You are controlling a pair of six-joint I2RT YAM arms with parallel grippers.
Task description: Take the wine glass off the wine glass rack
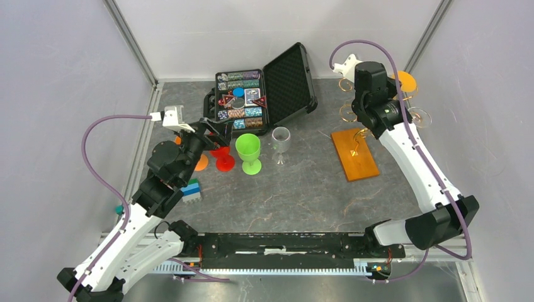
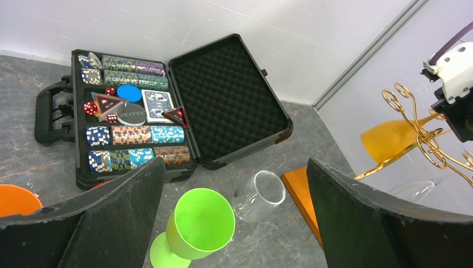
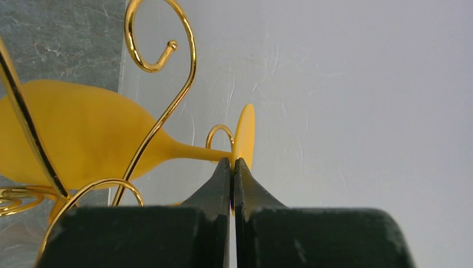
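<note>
The wine glass rack, gold wire scrolls (image 1: 350, 112) on a flat orange-brown base (image 1: 354, 154), stands at the right. A yellow wine glass (image 3: 83, 134) hangs sideways on it, its foot (image 1: 403, 80) pointing toward the back right wall. My right gripper (image 3: 232, 164) is shut on the rim of that foot (image 3: 244, 137). A gold scroll (image 3: 193, 50) crosses in front of the bowl. A clear glass (image 1: 420, 117) also hangs on the rack. My left gripper (image 2: 234, 167) is open and empty, hovering above the table left of centre.
A green goblet (image 1: 249, 151) and a clear glass (image 1: 281, 141) stand mid-table, with a red glass (image 1: 223, 157) beside them. An open black poker-chip case (image 1: 252, 94) lies at the back. Coloured blocks (image 1: 191, 190) sit by the left arm. Walls close in on both sides.
</note>
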